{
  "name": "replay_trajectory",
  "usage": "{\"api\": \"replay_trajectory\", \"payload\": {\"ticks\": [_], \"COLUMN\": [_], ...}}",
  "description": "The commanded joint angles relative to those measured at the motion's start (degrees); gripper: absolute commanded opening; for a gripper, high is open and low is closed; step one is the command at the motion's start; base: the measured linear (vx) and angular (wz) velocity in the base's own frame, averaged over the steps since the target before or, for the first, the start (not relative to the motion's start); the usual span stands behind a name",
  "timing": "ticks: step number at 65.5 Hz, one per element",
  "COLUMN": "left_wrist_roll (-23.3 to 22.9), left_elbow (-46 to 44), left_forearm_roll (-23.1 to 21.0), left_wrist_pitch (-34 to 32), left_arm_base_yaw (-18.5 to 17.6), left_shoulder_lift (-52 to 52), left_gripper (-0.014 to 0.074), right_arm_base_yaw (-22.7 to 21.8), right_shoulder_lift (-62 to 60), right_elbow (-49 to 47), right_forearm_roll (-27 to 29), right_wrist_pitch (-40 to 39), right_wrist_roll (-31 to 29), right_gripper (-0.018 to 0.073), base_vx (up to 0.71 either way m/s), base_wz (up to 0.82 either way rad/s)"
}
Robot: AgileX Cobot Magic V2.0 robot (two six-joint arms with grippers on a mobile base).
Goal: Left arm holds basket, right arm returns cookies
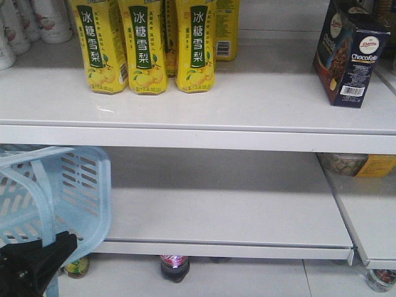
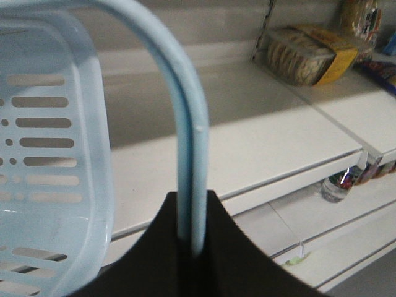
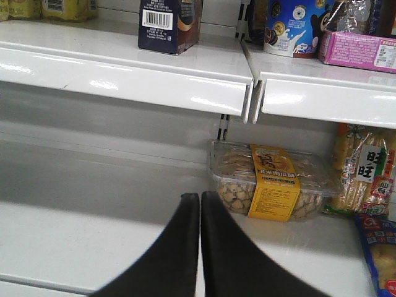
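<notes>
White store shelving point(image 1: 204, 105) fills the front view, three tiers. Far left of the top shelf: white bottles point(image 1: 37, 21) with pink print, only partly in frame. Next, three yellow drink bottles point(image 1: 145, 46) in a row, green label strips with white Chinese characters 冰糖雪梨 and pear pictures; more yellow packs behind them. Lower left: the basket point(image 1: 55, 198), light blue, slotted sides, tilted in front of the middle shelf. Its hoop handle point(image 2: 185, 136) runs down into the left gripper point(image 2: 192, 247); left wrist view shows the black fingers pinching the handle between them. Under the middle shelf on the bottom one, a dark-bottomed bottle point(image 1: 174, 266) and another bottle beside the basket, labels unreadable.

Right of centre, shelves bare. The cookies point(image 1: 349, 55) stand upright at the right end of the top shelf, free of both grippers: navy carton, "Chocofalo"-like white lettering, red-white oval logo, barcode patch. Below them on the middle shelf, a clear tub point(image 3: 272, 182) of biscuits with a yellow label, small print unreadable. Right wrist view: right gripper point(image 3: 200, 247) low over the middle shelf, fingers pressed together on nothing, tub just beyond. Far right: snack bag point(image 3: 365, 170) with 旺旺, pink box point(image 3: 359, 49), blue cookie tub point(image 3: 294, 28).
</notes>
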Motion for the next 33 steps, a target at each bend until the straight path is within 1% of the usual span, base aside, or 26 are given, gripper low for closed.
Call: {"api": "replay_trajectory", "payload": {"ticks": [1,3,5,8,12,17,22,26,27,30,32,33], "left_wrist_roll": [-11.1,-14.4,-17.3,-20.5,-22.8,-23.9,-23.9,-24.1,-24.4,-26.3,-28.0,-29.6], "left_elbow": [1.4,2.7,4.1,5.9,7.8,10.0,11.3,11.9,12.0,12.0,12.0,12.0], "left_forearm_roll": [13.1,16.2,18.3,21.4,23.9,24.6,25.0,27.0,27.7,31.8,34.3,36.2], "left_wrist_pitch": [-6.6,-7.7,-8.6,-10.3,-12.3,-13.6,-12.2,-10.0,-9.2,-6.8,-5.2,-4.5], "left_arm_base_yaw": [0.1,0.1,0.1,0.1,0.2,1.2,4.3,8.2,9.0,11.9,13.5,14.6], "left_shoulder_lift": [-4.0,-5.3,-6.6,-8.2,-9.9,-12.2,-15.0,-17.6,-18.0,-19.4,-20.1,-20.6], "left_gripper": [-0.0006,-0.0006,-0.0006,-0.0006,-0.0006,-0.0006,-0.0006,-0.0006,-0.0006,-0.0006,-0.0006,-0.0006], "right_arm_base_yaw": [-0.1,-0.1,-0.1,-0.1,-0.1,-0.1,-0.1,-0.1,-0.1,-0.1,-0.1,-0.1], "right_shoulder_lift": [0.0,0.0,0.0,0.0,0.0,0.0,0.0,0.0,0.0,0.0,0.0,0.0], "right_elbow": [-1.4,-1.4,-1.4,-1.4,-1.4,-1.4,-1.4,-1.4,-1.4,-1.4,-1.4,-1.4], "right_forearm_roll": [-1.5,-1.5,-1.5,-1.5,-1.5,-1.5,-1.5,-1.5,-1.5,-1.5,-1.5,-1.5], "right_wrist_pitch": [-3.5,-3.5,-3.5,-3.5,-3.5,-3.5,-3.5,-3.5,-3.5,-3.5,-3.5,-3.5], "right_wrist_roll": [-0.6,-0.6,-0.6,-0.6,-0.6,-0.6,-0.6,-0.6,-0.6,-0.6,-0.6,-0.6], "right_gripper": [-0.0008,-0.0008,-0.0008,-0.0008,-0.0008,-0.0008,-0.0008,-0.0008,-0.0008,-0.0008,-0.0008,-0.0008], "base_vx": [0.00,0.00,0.00,0.00,0.00,0.00,0.00,0.00,0.00,0.00,0.00,0.00], "base_wz": [0.00,0.00,0.00,0.00,0.00,0.00,0.00,0.00,0.00,0.00,0.00,0.00]}}
